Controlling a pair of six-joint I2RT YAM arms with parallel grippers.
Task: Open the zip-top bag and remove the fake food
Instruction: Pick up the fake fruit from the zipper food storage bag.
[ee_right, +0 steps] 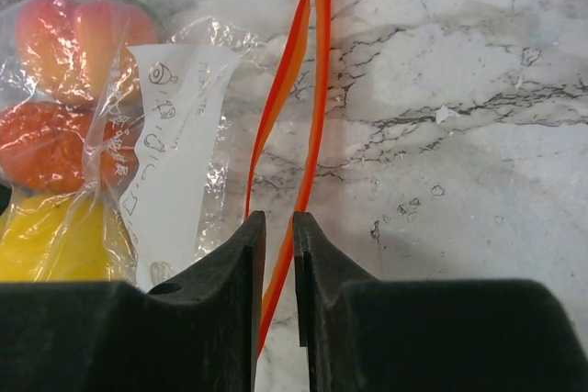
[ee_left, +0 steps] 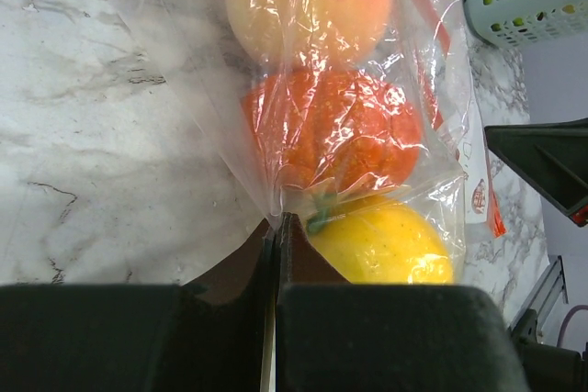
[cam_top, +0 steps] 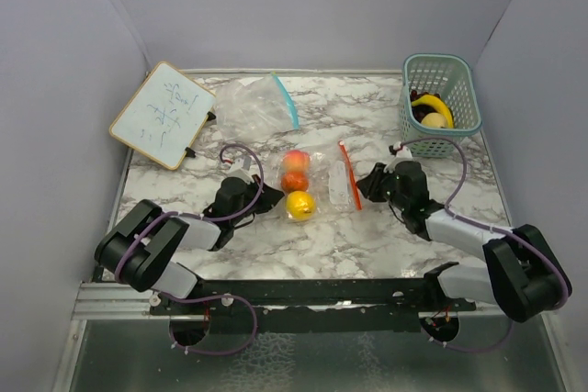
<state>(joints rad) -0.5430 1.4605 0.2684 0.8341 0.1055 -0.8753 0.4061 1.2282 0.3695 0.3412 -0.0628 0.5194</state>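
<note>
A clear zip-top bag (cam_top: 322, 183) lies at mid-table with its orange zip strip (cam_top: 347, 172) on the right. Inside it are a peach (cam_top: 295, 162), a red-orange tomato (cam_top: 294, 180) and a yellow lemon (cam_top: 299, 205). My left gripper (cam_top: 274, 196) is shut on the bag's left edge film (ee_left: 277, 219), beside the lemon (ee_left: 386, 245) and tomato (ee_left: 340, 130). My right gripper (cam_top: 360, 184) stands at the zip end. Its jaws are a narrow gap apart (ee_right: 279, 218), and the zip strip (ee_right: 317, 89), its two lips parted, runs between them.
A teal basket (cam_top: 459, 80) at the back right holds a banana (cam_top: 434, 103) and dark fruit. A second clear bag (cam_top: 253, 103) with a blue zip lies at the back. A whiteboard (cam_top: 163, 114) leans at the back left. Walls close in on both sides.
</note>
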